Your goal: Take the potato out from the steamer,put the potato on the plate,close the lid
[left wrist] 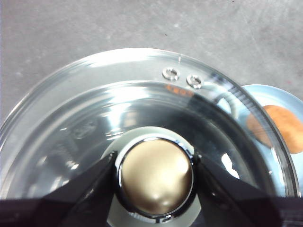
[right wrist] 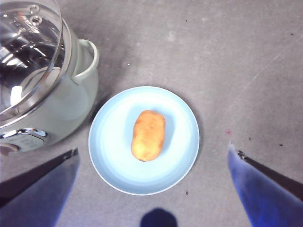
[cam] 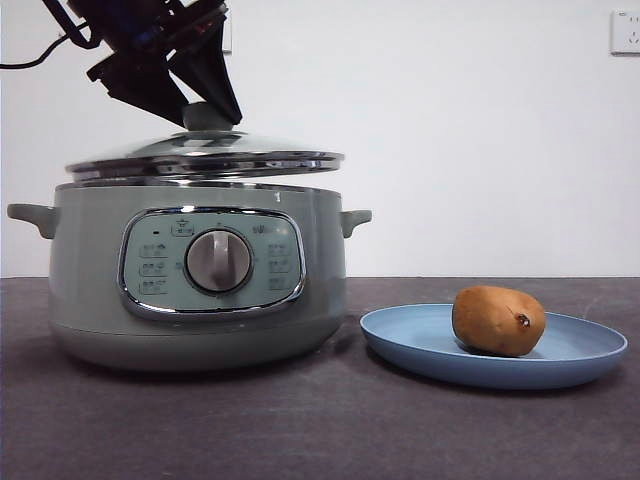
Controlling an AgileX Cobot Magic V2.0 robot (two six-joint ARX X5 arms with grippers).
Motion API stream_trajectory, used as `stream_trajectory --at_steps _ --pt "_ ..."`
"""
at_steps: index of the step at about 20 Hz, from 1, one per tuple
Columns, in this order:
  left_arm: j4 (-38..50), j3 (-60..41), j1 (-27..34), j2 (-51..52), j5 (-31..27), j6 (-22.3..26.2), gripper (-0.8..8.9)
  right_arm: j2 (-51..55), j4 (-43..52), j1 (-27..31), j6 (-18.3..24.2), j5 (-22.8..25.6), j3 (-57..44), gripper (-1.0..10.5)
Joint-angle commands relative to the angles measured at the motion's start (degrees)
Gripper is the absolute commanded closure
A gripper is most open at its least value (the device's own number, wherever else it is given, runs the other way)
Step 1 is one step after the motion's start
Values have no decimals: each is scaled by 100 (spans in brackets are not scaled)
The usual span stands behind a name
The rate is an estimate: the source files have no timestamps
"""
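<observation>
With the potato (cam: 498, 320) lying on the plate (cam: 590, 352), the left gripper (left wrist: 155, 176) is clamping the lid (cam: 205, 155) by its knob just above the steamer (cam: 90, 260) to close it, while the right gripper (right wrist: 151, 189) is hanging wide open over the plate.

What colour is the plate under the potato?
Light blue, matte. The plate shows best in the right wrist view, potato lying on it.

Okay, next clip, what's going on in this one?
The left gripper is clamped on the knob of the glass lid, holding it just above the steamer, slightly tilted and not yet seated on the rim. The potato already lies on the blue plate beside the pot. The right gripper hangs open above the plate, holding nothing. What remains is setting the lid down.
</observation>
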State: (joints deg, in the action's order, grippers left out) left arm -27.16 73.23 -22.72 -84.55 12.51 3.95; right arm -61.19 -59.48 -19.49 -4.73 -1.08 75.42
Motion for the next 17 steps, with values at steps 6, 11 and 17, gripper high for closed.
stream_trajectory --at_steps 6,11,17 --pt "-229 -63 -37 31 -437 -66 822 13 -107 0 -15 -2 -13 389" --pt "262 -743 -37 22 -450 -92 822 13 -107 0 -11 -9 -13 389" --pt "516 -833 -48 20 201 -129 822 13 -103 0 13 -11 -13 389"
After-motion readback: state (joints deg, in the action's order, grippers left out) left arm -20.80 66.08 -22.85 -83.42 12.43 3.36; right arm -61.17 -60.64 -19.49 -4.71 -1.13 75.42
